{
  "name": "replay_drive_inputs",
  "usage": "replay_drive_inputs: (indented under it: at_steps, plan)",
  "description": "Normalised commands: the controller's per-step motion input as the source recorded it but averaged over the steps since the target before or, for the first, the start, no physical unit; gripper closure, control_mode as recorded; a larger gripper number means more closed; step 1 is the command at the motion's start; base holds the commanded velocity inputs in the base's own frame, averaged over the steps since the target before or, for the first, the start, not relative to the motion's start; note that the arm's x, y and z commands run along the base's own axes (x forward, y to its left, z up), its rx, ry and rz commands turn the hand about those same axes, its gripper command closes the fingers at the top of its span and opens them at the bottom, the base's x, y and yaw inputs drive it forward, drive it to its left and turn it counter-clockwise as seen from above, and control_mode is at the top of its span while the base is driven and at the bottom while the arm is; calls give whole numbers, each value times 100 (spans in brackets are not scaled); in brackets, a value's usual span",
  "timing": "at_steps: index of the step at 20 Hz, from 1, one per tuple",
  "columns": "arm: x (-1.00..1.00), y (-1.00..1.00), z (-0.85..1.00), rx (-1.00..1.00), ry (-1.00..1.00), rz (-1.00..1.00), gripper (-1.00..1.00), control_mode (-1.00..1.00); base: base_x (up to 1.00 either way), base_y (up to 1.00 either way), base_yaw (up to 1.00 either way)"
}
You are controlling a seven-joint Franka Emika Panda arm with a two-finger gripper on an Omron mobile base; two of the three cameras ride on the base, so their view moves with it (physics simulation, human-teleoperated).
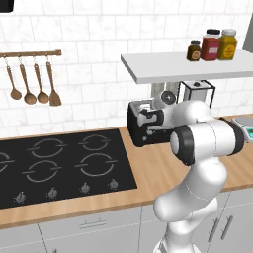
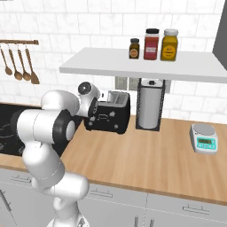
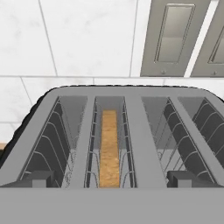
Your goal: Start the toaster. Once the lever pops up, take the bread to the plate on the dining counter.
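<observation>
The black toaster (image 1: 141,129) (image 2: 113,116) stands on the wood worktop against the tiled wall. Its silvery slotted top (image 3: 144,127) lies just below the hand. The bread (image 3: 109,144), a thin tan slice, sits edge-up deep in the second slot from the left. My gripper (image 3: 110,179) (image 1: 143,118) (image 2: 101,111) hovers at the toaster's near side, open, with one dark fingertip (image 3: 38,178) on either side of the slots and nothing between them. The plate and the dining counter are out of view.
A white shelf (image 2: 133,66) with three jars (image 2: 151,44) hangs above the toaster. A paper towel holder (image 2: 149,108) stands right of it and a kitchen scale (image 2: 204,138) further right. The black hob (image 1: 59,165) lies to the left, with wooden spoons (image 1: 30,84) on the wall.
</observation>
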Motion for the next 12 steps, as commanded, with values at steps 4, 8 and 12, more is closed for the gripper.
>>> replay_drive_inputs:
  at_steps: [4,8,12]
  plan:
    - [0,0,-1,0,0,0,-100,-100,0,0,0]
    - [0,0,0,0,0,0,-100,-100,0,0,0]
    - [0,0,0,0,0,3,-100,-100,0,0,0]
